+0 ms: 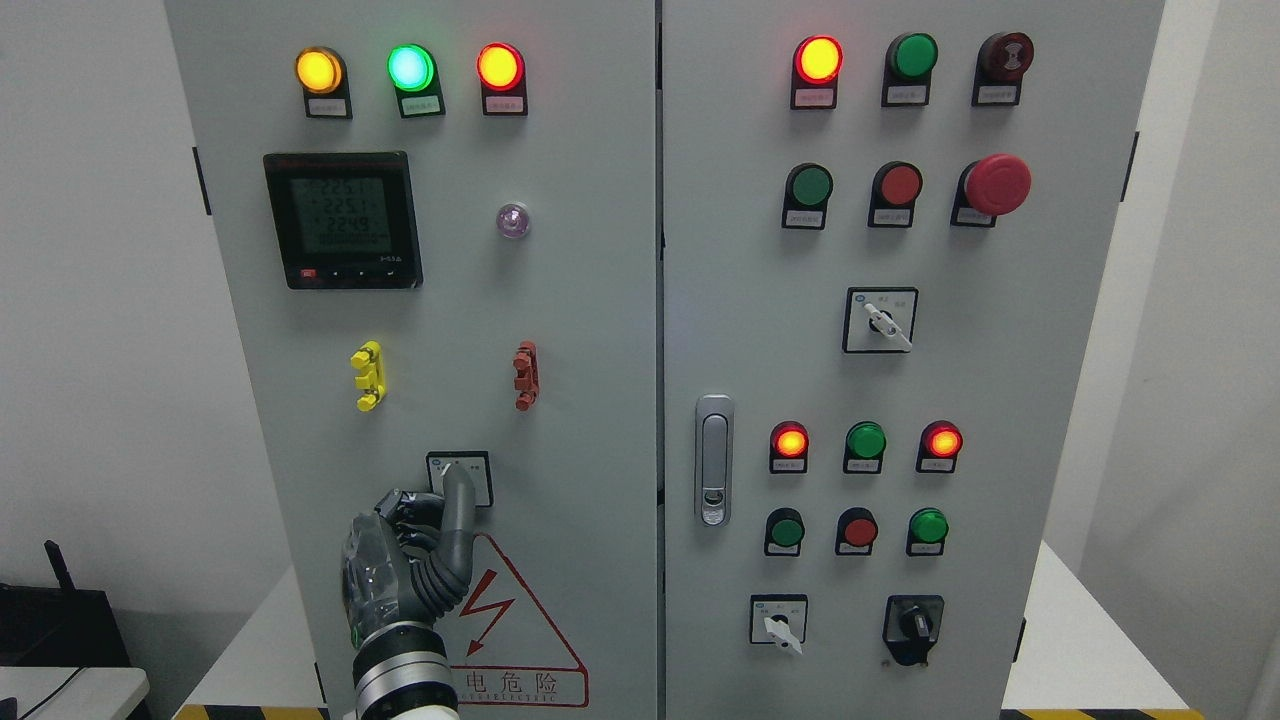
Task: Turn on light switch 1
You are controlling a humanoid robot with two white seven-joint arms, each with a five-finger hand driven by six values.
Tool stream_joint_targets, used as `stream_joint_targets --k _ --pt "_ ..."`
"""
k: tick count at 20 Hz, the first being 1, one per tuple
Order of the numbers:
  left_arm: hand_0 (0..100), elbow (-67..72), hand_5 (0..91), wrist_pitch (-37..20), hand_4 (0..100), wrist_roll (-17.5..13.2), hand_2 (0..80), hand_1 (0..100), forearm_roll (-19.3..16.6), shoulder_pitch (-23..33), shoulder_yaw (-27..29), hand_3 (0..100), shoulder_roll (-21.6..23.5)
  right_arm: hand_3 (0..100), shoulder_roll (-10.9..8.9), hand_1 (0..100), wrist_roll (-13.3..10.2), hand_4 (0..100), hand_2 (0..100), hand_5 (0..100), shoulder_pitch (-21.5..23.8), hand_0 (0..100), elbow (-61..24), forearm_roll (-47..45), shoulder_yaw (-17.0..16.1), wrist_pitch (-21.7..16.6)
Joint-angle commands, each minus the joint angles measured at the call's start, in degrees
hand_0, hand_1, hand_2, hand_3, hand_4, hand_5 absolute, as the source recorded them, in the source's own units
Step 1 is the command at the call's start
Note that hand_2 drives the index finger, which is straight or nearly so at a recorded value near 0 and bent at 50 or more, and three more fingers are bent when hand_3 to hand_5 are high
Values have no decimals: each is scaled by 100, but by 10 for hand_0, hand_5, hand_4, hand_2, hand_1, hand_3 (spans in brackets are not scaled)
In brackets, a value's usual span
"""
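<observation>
A small square selector switch plate (478, 476) sits low on the left cabinet door (580, 300), just above the red warning triangle (520, 630). My left hand (432, 497) rises from the bottom edge and is against this switch. One long finger (458, 500) stretches up over the switch's knob and hides it. The other fingers (402, 512) are curled at the plate's left edge. Whether the knob is pinched does not show. The right hand is out of view.
Three lit lamps (411, 67), a meter display (341, 220), a yellow clip (368, 376) and a red clip (525, 375) are above on the left door. The right door (1000, 400) carries several buttons, an emergency stop (996, 184), rotary switches and a door handle (713, 460).
</observation>
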Motion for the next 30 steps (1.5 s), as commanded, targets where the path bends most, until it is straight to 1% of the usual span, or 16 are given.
stream_joint_targets --k 1,26,30 --pt "455 0 776 -4 806 -19 608 252 1 -1 1 741 1 0 0 389 3 0 0 0 0 120 0 -149 114 3" --pt "532 18 772 -4 815 -54 621 221 10 -54 9 762 1 0 0 389 3 0 0 0 0 120 0 -149 114 3" --pt "567 18 772 -4 816 -63 623 184 88 -54 9 763 1 0 0 389 3 0 0 0 0 120 0 -149 114 3"
